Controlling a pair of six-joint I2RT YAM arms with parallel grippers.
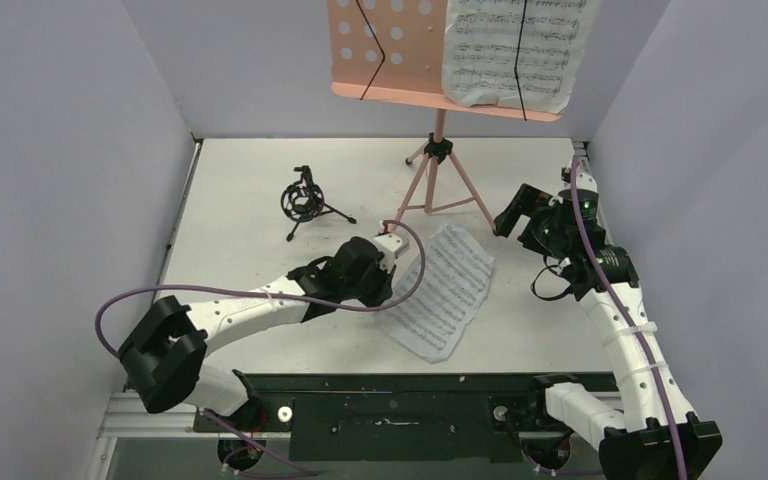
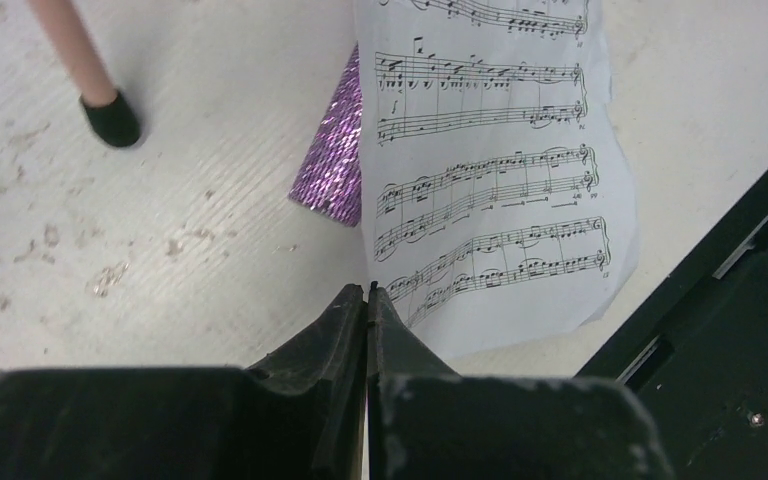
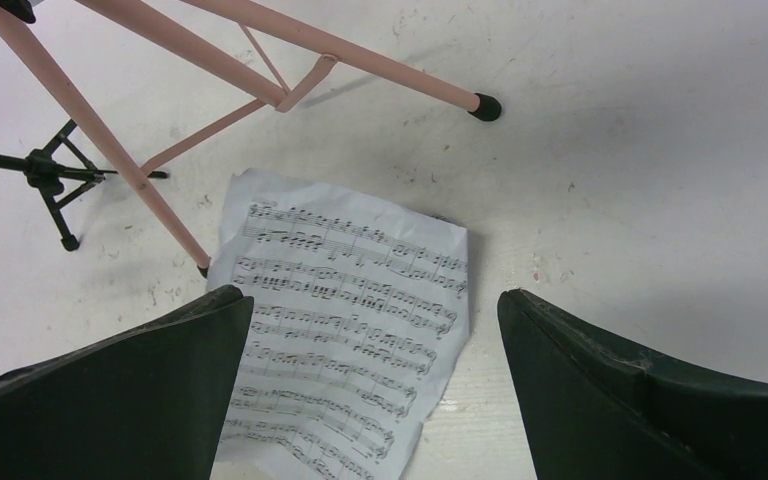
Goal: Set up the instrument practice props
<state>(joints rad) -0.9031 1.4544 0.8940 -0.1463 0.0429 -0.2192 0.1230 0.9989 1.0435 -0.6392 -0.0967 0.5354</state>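
The pink music stand (image 1: 390, 50) rises at the back, with one sheet-music page (image 1: 515, 50) on its desk. Its tripod legs (image 3: 260, 90) spread over the table. A second page (image 1: 445, 290) lies on the table in front. A purple glitter piece (image 2: 330, 140) pokes out from under that page's left edge. My left gripper (image 2: 370, 292) is shut, its tips right at the page's lower left edge. Whether it pinches the paper I cannot tell. My right gripper (image 3: 372, 293) hangs open above the page's right side, empty. The black shock-mount tripod (image 1: 305, 203) stands at left.
Grey walls close in the table on the left, back and right. A black rail (image 1: 400, 400) runs along the near edge, close to the page's bottom corner. A stand foot (image 2: 110, 115) rests just left of the glitter piece. A purple cable (image 1: 415, 270) loops over the left wrist.
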